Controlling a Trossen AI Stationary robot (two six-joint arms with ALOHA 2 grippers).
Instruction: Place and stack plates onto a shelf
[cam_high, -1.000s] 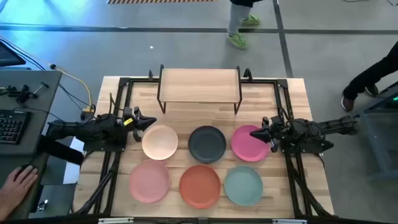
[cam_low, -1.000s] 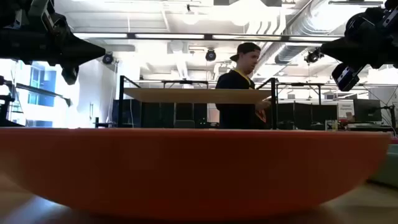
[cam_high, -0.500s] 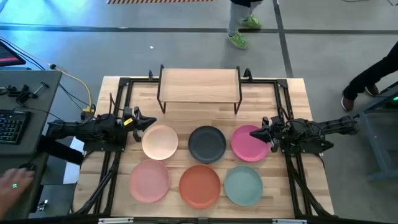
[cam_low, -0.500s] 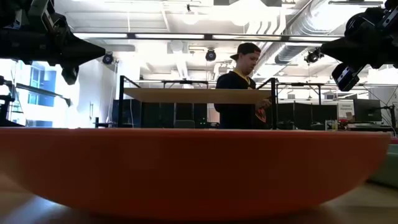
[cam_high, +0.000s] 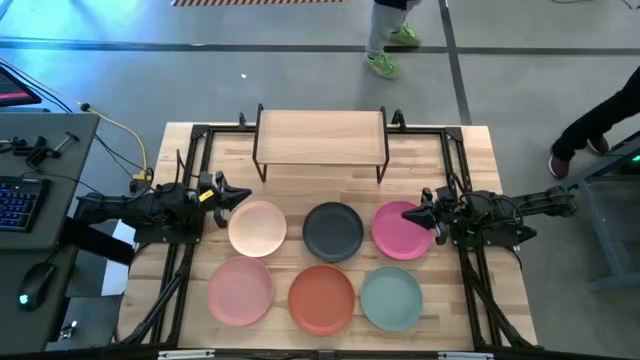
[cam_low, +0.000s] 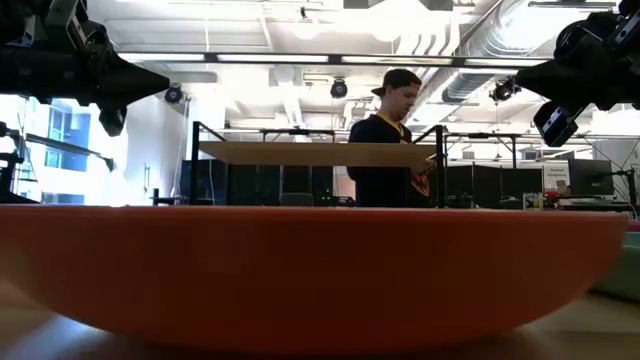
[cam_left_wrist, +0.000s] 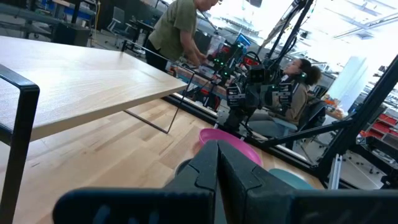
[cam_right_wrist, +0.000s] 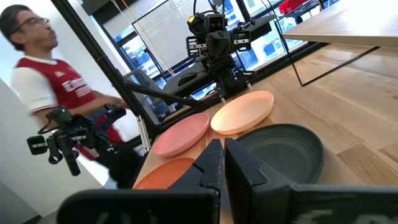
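Even overhead light w/ bluish glare on the floor (cam_high: 120, 60), soft shadows under the shelf (cam_high: 320, 135). Low view: backlit by ceiling strips, orange-red plate (cam_low: 310, 270) close & blurred. Person (cam_right_wrist: 43, 74) in right wrist view motion-blurred.

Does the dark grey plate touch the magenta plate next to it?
Apart. The high view shows a narrow strip of tabletop between the dark grey plate and the magenta plate.

Two dark arms reaching inward from opposite table sides, left gripper (cam_high: 243, 195) and right gripper (cam_high: 415, 215) both closed, raised.
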